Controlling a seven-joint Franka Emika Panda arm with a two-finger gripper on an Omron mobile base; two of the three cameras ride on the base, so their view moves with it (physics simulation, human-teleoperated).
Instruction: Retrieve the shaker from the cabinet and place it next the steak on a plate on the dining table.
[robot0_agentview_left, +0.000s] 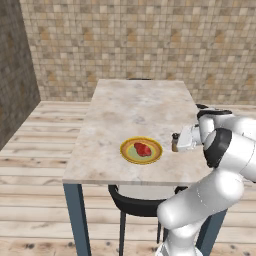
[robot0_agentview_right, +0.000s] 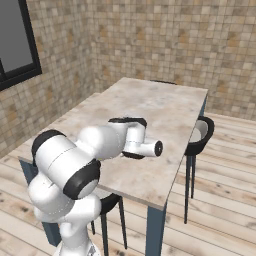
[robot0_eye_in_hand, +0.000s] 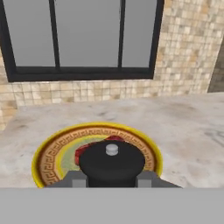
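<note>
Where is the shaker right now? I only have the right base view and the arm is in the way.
Observer: The shaker is in the gripper, seen from the left base view, low over the dining table and to the right of the plate.
Operator: Is the steak on that plate?
Observer: Yes, the steak lies near the plate's middle.
Operator: Is the shaker over the plate or beside it?
Observer: Beside it; bare tabletop shows between the shaker and the plate's rim.
Operator: Has it been let go?
Observer: No, the hand view shows the fingers shut on its sides under the dark cap.
</note>
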